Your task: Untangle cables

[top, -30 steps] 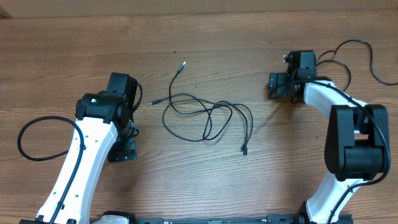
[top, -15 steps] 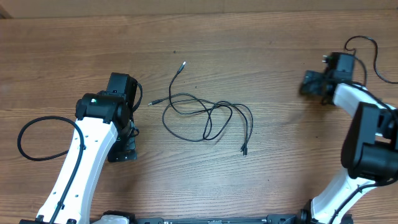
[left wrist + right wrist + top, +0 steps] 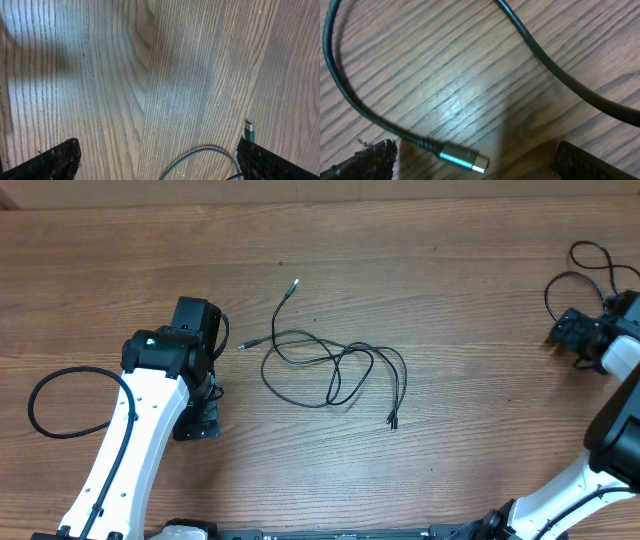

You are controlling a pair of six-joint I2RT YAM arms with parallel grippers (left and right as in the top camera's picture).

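Note:
A tangle of thin black cables (image 3: 335, 370) lies in loops at the table's middle, with plug tips at the upper left and lower right. My left gripper (image 3: 203, 395) is just left of the tangle, mostly hidden under its arm. In the left wrist view this gripper (image 3: 160, 162) is open over a cable loop (image 3: 205, 155), with a plug tip (image 3: 248, 131) by the right finger. My right gripper (image 3: 572, 336) is far off at the table's right edge. It (image 3: 480, 161) is open above a black cable (image 3: 350, 95) that ends in a silvery plug (image 3: 465, 159).
A black wire loop (image 3: 585, 260) curls on the table behind the right gripper. Another black wire loop (image 3: 45, 395) lies beside the left arm's white link (image 3: 130, 440). The wooden table (image 3: 400, 240) runs to the far edge.
The right arm has swung from right of the tangle out to the table's right edge. The left arm and the tangle have not moved.

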